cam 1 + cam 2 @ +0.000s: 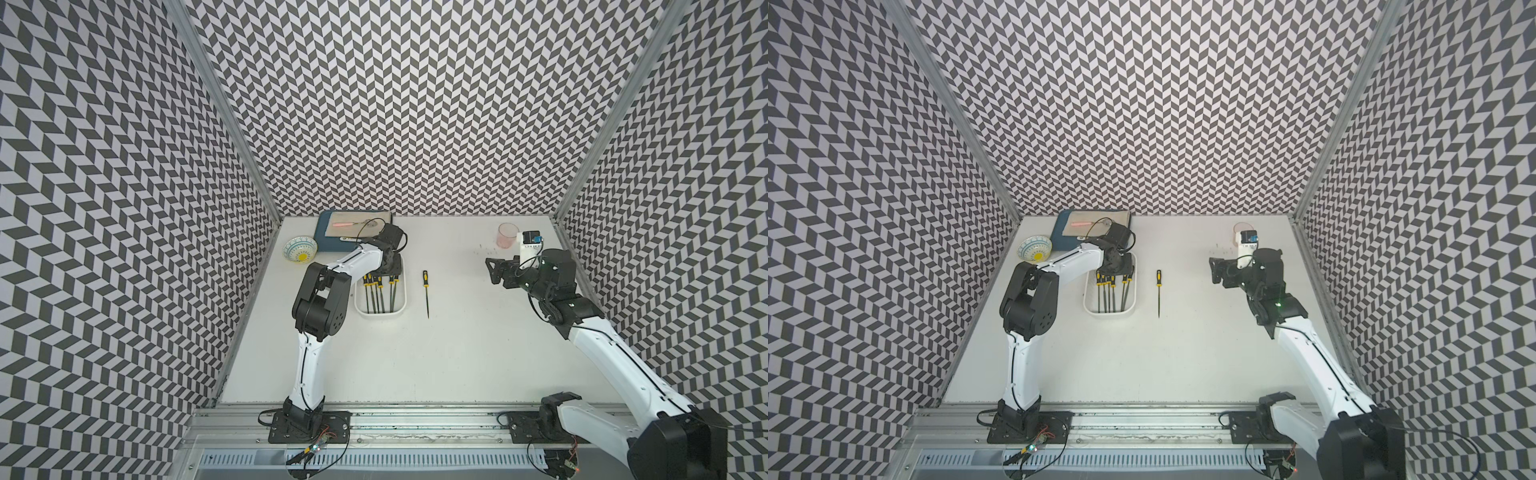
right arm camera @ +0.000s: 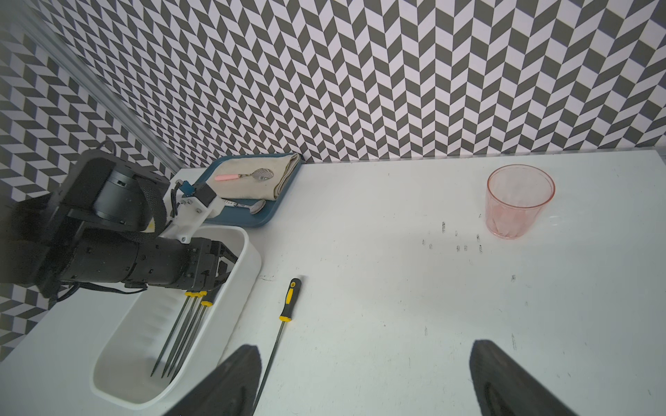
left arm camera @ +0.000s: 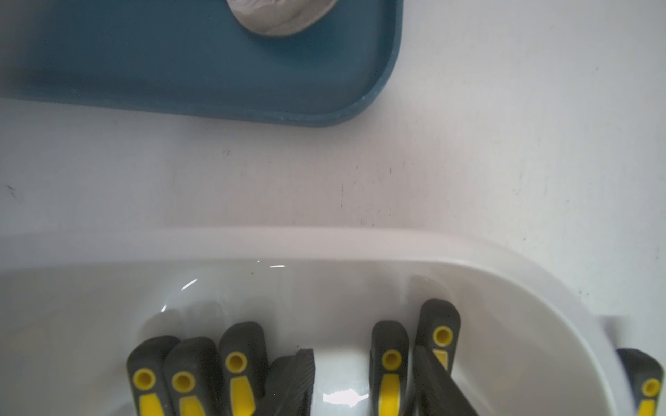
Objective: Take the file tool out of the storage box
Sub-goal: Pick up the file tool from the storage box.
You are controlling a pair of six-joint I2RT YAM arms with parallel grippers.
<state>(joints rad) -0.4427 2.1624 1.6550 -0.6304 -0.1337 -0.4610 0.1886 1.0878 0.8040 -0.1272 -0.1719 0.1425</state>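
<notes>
Toward the left rear of the bench (image 1: 478, 353) we see the storage box (image 1: 380, 315) lying lengthwise. Several black-and-yellow files (image 1: 376, 297) lie side by side in it, handles toward the back wall. In both top views one file tool (image 1: 426, 293) lies alone on the bench just right of the box, parallel to it and clear of its wall.

The left jaws reach down into the handle end of the box. From the left wrist we see them parted, with one finger (image 3: 292, 381) on each side of a single handle (image 3: 390, 360). Bare box floor shows between that handle and the finger, so nothing is clamped.

The right jaws hover well off to the right, spread wide and holding nothing, their fingers (image 2: 234, 381) framing bare bench.

Behind the box sits a dark blue tray (image 1: 322, 243) carrying a folded cloth (image 2: 259, 176) and a pink-handled spoon (image 2: 245, 175). A patterned bowl (image 1: 300, 249) sits to the tray's left, and a pink cup (image 2: 519, 201) stands near the right rear corner.
</notes>
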